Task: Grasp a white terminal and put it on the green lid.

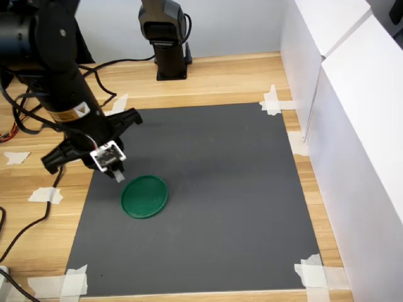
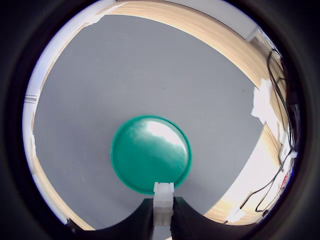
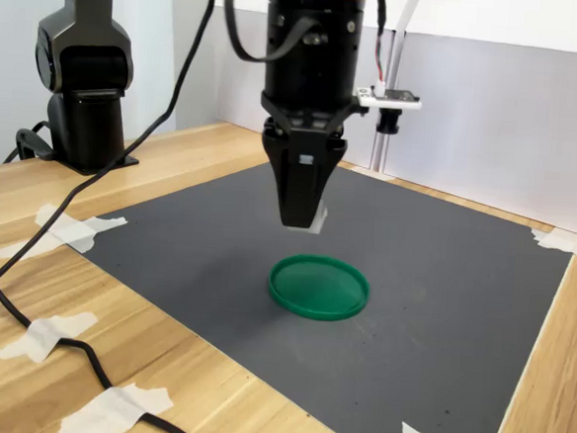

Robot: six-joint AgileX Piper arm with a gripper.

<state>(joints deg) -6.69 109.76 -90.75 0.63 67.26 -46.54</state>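
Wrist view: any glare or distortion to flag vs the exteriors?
Wrist view: fisheye with black vignette, bright glare patch on the green lid. White terminal in the gripper stays sharp. Both exterior views: even light, soft shadows, no glare.

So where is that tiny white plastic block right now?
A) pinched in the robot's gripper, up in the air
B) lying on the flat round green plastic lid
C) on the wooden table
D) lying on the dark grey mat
A: the tiny white plastic block sits between the gripper fingers, above the flat round green plastic lid.
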